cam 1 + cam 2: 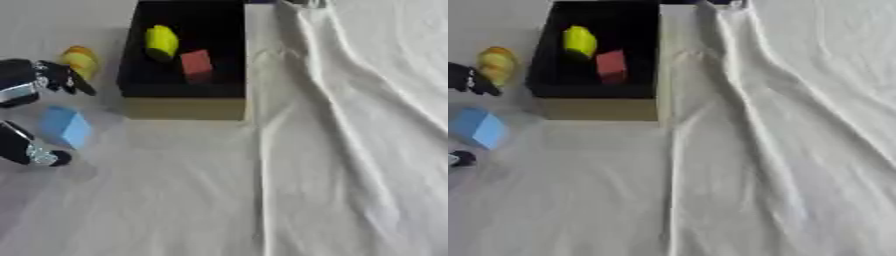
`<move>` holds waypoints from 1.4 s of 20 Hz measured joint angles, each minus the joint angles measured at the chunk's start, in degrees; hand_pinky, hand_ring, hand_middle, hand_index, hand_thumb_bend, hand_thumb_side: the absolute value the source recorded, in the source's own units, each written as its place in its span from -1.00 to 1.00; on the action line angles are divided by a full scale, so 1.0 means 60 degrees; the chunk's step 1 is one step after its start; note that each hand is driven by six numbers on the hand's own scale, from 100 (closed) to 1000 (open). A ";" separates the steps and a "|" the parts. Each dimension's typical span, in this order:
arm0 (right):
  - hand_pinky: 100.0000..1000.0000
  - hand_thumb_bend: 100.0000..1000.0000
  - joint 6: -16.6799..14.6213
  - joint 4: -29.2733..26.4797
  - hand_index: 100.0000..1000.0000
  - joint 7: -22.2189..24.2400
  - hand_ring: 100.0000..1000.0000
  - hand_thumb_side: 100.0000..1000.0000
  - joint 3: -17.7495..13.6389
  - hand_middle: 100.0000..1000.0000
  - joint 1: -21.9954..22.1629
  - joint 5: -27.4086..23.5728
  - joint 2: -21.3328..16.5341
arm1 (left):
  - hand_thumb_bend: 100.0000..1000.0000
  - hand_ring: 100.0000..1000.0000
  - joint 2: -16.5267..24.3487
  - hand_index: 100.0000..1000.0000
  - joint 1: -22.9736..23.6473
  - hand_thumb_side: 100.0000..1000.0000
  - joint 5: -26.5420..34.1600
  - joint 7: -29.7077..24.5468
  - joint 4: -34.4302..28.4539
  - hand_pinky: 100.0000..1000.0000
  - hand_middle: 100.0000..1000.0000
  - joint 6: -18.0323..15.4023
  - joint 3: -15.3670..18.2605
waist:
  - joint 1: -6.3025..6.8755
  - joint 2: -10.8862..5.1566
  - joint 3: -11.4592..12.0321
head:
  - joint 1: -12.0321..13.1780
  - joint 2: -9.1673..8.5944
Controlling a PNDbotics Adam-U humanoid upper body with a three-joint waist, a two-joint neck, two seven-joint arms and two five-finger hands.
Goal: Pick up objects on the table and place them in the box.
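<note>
A bench is seen from above, draped in a white cloth (350, 150) that is rumpled, with long folds running down the right side and one crease below the box. A box (185, 107) with a black interior and a tan front wall is set at the upper left. Inside it a yellow object (161, 42) and a red block (197, 64) are seen close together. Left of the box, on the cloth, a yellow-orange object (80, 60) is seen. Nearer the viewer, a blue block (66, 127) is framed by the left hand (35, 82), whose fingers and thumb are spread apart on either side of it without touching. The right hand is not seen.
</note>
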 measured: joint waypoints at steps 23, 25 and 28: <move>0.41 -1.00 -0.0062 0.0000 0.32 0.0054 0.26 0.38 0.0054 0.04 0.0068 -0.0114 0.0096 | 0.03 0.57 -0.0285 0.63 -0.0147 -1.00 -0.1578 0.0060 0.1402 0.54 0.55 -0.0173 0.0008 | 0.0000 0.0168 -0.0104 | 0.0084 -0.0131; 0.41 -1.00 -0.0082 0.0000 0.32 0.0075 0.26 0.38 0.0056 0.04 0.0096 -0.0161 0.0097 | -0.10 0.56 -0.0319 0.60 -0.0168 -1.00 -0.1766 0.0061 0.1486 0.52 0.54 -0.0174 0.0008 | 0.0000 0.0185 -0.0121 | 0.0085 -0.0135; 0.41 -1.00 -0.0104 0.0000 0.32 0.0099 0.26 0.38 0.0058 0.04 0.0105 -0.0194 0.0117 | -0.56 0.44 -0.0366 0.45 -0.0211 -1.00 -0.1895 0.0059 0.1567 0.44 0.36 -0.0176 0.0008 | 0.0000 0.0199 -0.0121 | 0.0086 -0.0141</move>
